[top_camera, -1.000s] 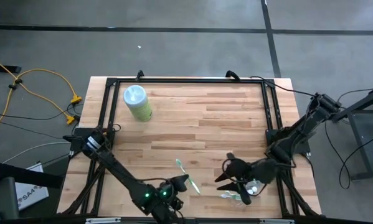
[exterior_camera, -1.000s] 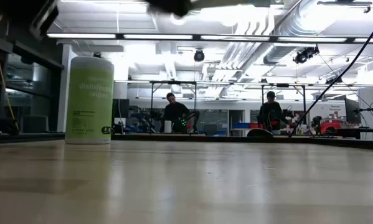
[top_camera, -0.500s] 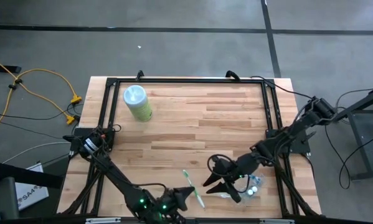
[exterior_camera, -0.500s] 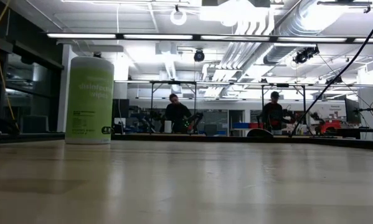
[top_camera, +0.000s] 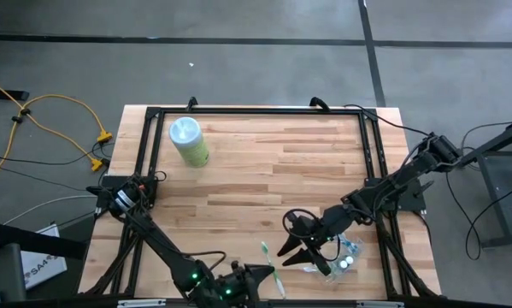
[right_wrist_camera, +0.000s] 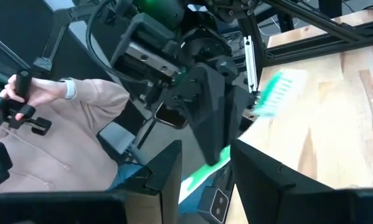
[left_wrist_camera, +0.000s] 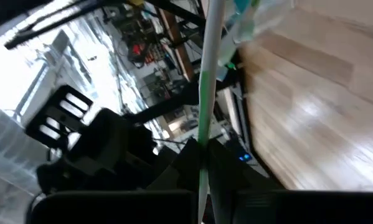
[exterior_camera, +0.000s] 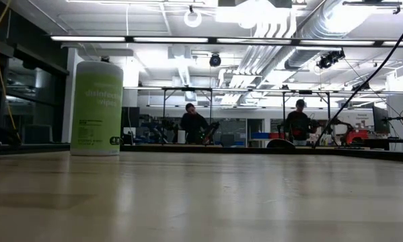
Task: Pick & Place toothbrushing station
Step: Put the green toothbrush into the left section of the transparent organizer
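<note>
My left gripper (top_camera: 254, 276) hovers at the table's near edge, shut on a green and white toothbrush (top_camera: 268, 259); the same toothbrush (right_wrist_camera: 274, 92) also shows in the right wrist view. My right gripper (top_camera: 288, 239) stands open and empty, just right of the toothbrush and pointing toward it. Behind it, under the right arm, clear plastic packaging (top_camera: 345, 255) and pale brush pieces lie on the wood. Neither gripper shows in the low view. My left gripper pinches the toothbrush's handle (left_wrist_camera: 202, 151) between its two fingers, about midway along. The fingers (right_wrist_camera: 218, 121) lie across the handle. The bristle head (right_wrist_camera: 276, 90) sticks out on one side and the handle's end (right_wrist_camera: 198, 175) on the other. The brush is lifted clear of the table.
A pale-green canister with a light-blue lid (top_camera: 188, 141) stands at the far left of the table (top_camera: 264, 171). A black frame (top_camera: 256, 111) runs round the table's edge. A person's sleeve and hand with a controller (right_wrist_camera: 55, 99) show beyond the near edge.
My left gripper has carried the toothbrush toward the table's near edge and a little right, rolling its wrist so the brush has turned. My right gripper has swung toward the table's left, away from the packaging, and stays open. The packaging has kept its place.
</note>
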`<state>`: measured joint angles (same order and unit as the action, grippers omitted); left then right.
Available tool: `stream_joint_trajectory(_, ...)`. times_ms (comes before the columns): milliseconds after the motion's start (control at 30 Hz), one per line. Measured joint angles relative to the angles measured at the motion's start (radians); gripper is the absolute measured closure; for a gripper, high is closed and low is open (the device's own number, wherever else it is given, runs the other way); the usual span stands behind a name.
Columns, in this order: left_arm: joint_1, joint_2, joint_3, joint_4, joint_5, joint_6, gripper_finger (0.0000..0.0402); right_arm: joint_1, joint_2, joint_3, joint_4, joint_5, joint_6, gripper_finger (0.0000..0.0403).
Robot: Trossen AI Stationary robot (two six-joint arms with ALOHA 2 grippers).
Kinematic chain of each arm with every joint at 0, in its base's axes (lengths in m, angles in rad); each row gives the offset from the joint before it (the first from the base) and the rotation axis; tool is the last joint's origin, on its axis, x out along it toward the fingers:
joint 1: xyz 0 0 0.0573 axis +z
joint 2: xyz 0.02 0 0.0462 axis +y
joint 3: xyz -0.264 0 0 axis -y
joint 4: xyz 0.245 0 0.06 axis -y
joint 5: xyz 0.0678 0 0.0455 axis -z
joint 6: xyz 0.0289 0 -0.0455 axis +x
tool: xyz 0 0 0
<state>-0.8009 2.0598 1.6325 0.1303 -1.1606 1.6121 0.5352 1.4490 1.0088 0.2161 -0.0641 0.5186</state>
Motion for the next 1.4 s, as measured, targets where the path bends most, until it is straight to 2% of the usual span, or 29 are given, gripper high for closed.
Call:
stream_joint_trajectory(133, 0.012, 0.000, 0.000, 0.081, 0.019, 0.108, 0.0399, -0.002, 0.000, 0.000, 0.006, -0.017, 0.000, 0.0275)
stream_joint_trajectory(333, 0.036, 0.000, 0.000, 0.143, 0.086, 0.179, 0.0399, -0.001, 0.000, 0.000, 0.006, -0.020, -0.001, 0.0275)
stream_joint_trajectory(800, 0.054, 0.000, 0.000, 0.168, 0.151, 0.212, 0.0399, -0.001, -0.002, 0.000, -0.007, -0.021, 0.008, 0.0275)
stream_joint_trajectory(1400, 0.049, -0.001, 0.001, 0.143, 0.048, 0.152, 0.0399, -0.001, -0.002, 0.000, -0.005, -0.041, 0.038, 0.0275)
